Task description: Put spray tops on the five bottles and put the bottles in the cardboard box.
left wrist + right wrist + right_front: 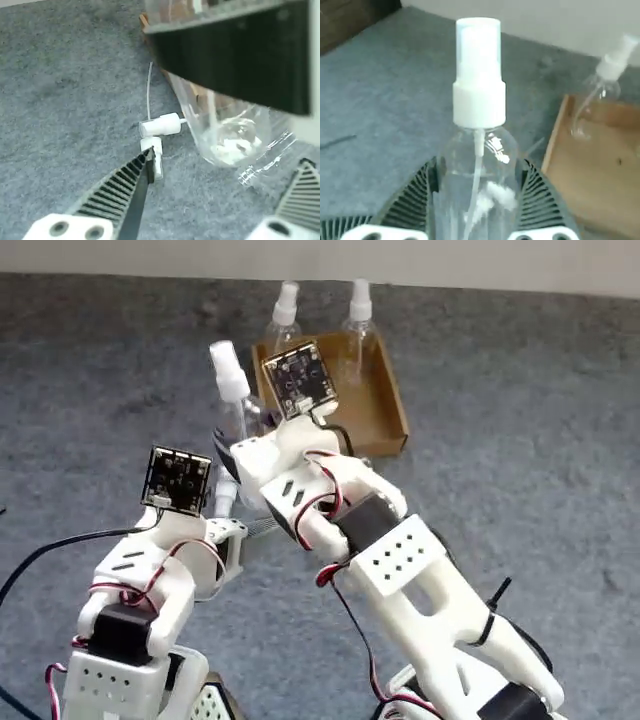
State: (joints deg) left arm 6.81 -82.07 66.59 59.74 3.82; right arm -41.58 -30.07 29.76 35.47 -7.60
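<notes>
Clear plastic bottle (478, 125), spray top fitted, is clamped in the right tool (480, 190) just at 9 o'clock of the cardboard box (385, 405). Swung in carelessly, it could topple the two capped bottles (285, 325) standing at the box's 12 o'clock end. Left tool (225, 162) gapes over a loose spray top (160, 125).

**Soft, even light with few shadows**

The grey table (520, 390) is lit brightly and evenly in the high view, and only faint, soft-edged shadows are seen close under the arms (400, 570). Small white glints are caught on the plastic of the bottle (477, 175) in both wrist views. Its spray top (479, 85) is rendered a near-glaring white.
</notes>
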